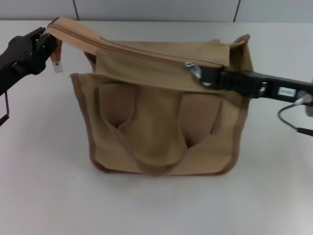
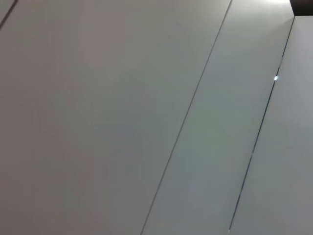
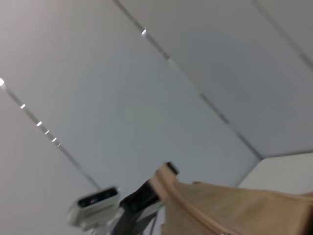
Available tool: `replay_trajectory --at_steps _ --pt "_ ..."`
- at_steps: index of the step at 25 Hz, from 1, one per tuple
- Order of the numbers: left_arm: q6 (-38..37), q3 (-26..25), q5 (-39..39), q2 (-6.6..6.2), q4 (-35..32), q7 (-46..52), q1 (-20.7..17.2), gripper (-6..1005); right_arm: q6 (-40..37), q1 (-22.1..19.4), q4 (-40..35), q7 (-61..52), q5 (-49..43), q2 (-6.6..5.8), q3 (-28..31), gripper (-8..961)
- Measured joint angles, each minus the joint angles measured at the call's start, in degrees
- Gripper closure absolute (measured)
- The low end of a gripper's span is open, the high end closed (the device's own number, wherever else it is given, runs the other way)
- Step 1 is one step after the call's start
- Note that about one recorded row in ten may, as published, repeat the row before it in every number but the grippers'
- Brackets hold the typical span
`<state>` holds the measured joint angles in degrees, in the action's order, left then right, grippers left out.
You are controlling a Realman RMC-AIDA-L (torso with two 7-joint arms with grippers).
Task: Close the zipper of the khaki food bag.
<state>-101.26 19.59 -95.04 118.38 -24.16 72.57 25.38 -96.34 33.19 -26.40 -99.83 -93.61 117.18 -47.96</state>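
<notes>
Khaki zipper (image 1: 146, 54) runs straight from the right claw (image 1: 198, 73), clenched on its pull, to the left claw (image 1: 49, 41), clenched on the bag's (image 1: 161, 132) end.

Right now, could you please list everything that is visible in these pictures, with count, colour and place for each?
boxy tan canvas food bag with brown trim: one, khaki, upright at the middle of the table.
long khaki-taped zipper: one, khaki, along the bag's top; its left end is lifted off the bag.
shiny silver metal pull tab: one, silver, toward the right part of the zipper.
small pale tag: one, whitish, hanging under the lifted zipper end.
white table: one, under the bag.
left gripper: one, black, fingers at the lifted zipper end.
right gripper: one, black, at the pull tab.
</notes>
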Motion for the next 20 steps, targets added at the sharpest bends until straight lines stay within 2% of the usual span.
replay_trajectory --at_steps 3,4,7,9,11,14,19,20 --pt "0.45 0.02 0.16 0.0 -0.01 -0.56 -0.14 981 0.08 -2.33 -0.03 0.44 -0.07 -0.88 3.25 956" --pt "0.57 0.07 0.18 -0.01 0.01 -0.63 -0.14 980 -0.25 -4.0 -0.34 1.08 -0.07 -1.16 6.18 956" --pt "0.86 0.35 0.21 0.0 0.19 -0.96 -0.1 979 -0.99 -5.38 -0.63 3.04 -0.07 -1.2 9.1 957" --pt "0.92 0.42 0.16 0.04 0.29 -1.23 0.06 977 -3.61 -7.11 -0.57 8.49 -0.07 -0.6 13.73 957" --pt "1.21 0.45 0.07 0.15 0.44 -1.32 0.2 976 -4.22 -7.46 -0.47 10.05 -0.06 -0.3 14.86 957" --pt "1.96 0.51 0.04 0.23 1.53 -2.16 0.31 974 -4.89 -8.43 -0.26 13.75 -0.01 0.97 18.36 958" --pt "2.96 0.54 0.17 0.25 2.47 -5.42 0.19 971 -4.84 -8.87 0.4 15.88 0.02 1.72 19.41 800" --pt "3.44 0.6 0.14 0.21 2.46 -5.62 0.16 971 -4.86 -8.83 0.98 16.48 0.03 1.77 19.4 722"
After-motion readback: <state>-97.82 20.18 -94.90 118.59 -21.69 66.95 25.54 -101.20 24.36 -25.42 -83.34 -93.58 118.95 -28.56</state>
